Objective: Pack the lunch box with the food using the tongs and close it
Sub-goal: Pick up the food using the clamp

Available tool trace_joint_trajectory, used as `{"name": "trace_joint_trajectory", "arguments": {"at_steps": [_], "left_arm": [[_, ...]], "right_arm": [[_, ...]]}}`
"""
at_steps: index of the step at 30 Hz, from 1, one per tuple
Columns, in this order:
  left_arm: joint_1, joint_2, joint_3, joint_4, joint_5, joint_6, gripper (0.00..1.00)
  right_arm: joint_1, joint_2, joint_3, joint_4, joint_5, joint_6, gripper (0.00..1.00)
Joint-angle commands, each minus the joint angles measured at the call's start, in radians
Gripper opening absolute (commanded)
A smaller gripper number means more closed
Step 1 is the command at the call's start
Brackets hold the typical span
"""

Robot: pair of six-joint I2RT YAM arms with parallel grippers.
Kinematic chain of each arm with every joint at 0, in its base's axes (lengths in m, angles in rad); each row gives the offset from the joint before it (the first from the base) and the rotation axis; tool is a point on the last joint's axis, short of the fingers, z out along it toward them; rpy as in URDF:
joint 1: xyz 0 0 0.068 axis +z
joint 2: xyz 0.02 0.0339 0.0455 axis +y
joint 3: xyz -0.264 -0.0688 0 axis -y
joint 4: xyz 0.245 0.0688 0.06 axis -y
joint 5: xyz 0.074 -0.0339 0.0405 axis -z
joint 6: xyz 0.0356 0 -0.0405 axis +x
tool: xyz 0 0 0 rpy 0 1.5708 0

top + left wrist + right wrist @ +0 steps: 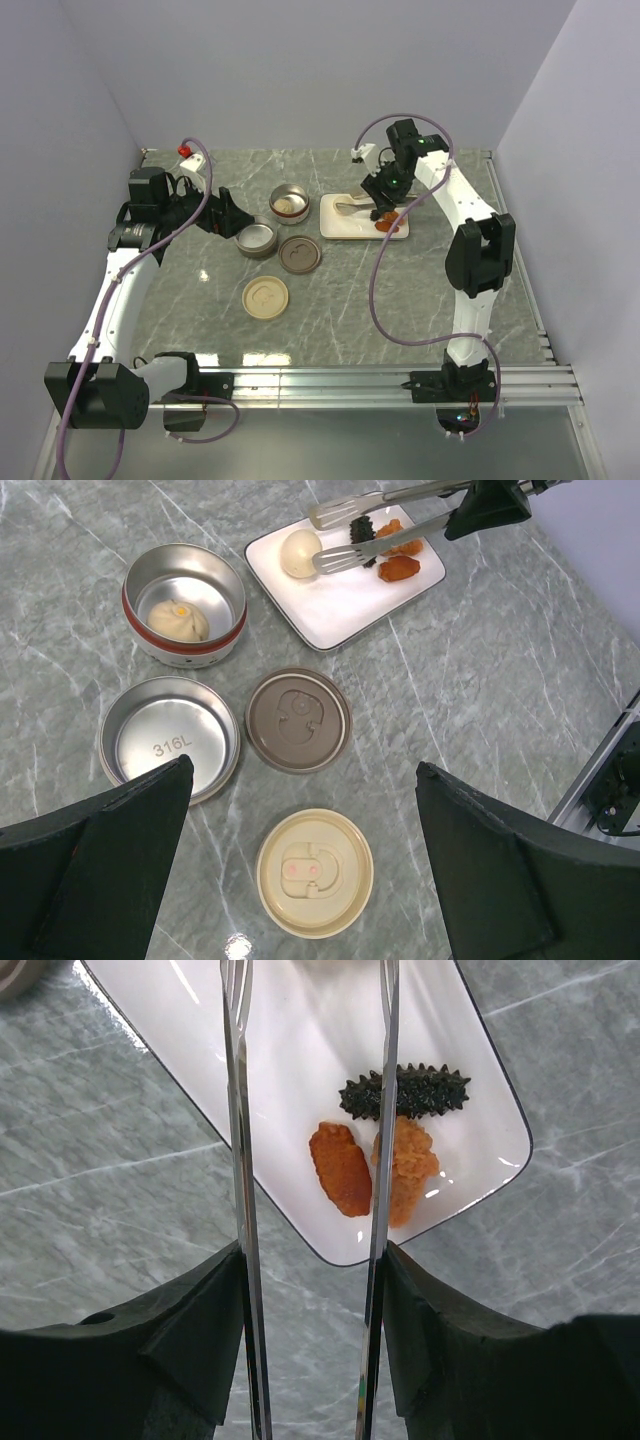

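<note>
My right gripper (312, 1260) is shut on the silver tongs (240, 1160), one finger pressing the outside of each arm. The tongs (380, 525) stand spread above the white plate (340, 605). Their tips sit beside a pale round ball (300, 552). On the plate also lie a black spiky lump (420, 1090) and two orange chunks (340, 1168). The red-banded lunch box bowl (183, 605) holds another pale ball (178, 620). My left gripper (304, 764) hangs open above the empty steel tin with nothing in it.
An empty steel tin (170, 740) stands in front of the red-banded bowl. A brown lid (298, 720) and a cream lid (314, 872) lie flat on the marble table. A metal rail (400, 380) runs along the near edge.
</note>
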Motion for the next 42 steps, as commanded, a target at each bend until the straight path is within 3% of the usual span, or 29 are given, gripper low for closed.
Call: {"name": "trace_joint_trajectory", "arguments": {"at_steps": [1,25,42], "left_arm": [[0.0,-0.002,0.039,0.008,0.011,0.004,0.99],[0.0,0.015,0.037,0.014,0.026,-0.007,0.99],[-0.001,0.016,0.043,0.014,0.028,-0.005,0.99]], "right_arm": [[0.002,-0.001,0.018,0.037,0.006,-0.019,0.59],[0.029,0.086,0.084,0.054,0.009,-0.008,0.59],[0.032,0.065,0.05,0.011,0.023,-0.026,0.51]]}}
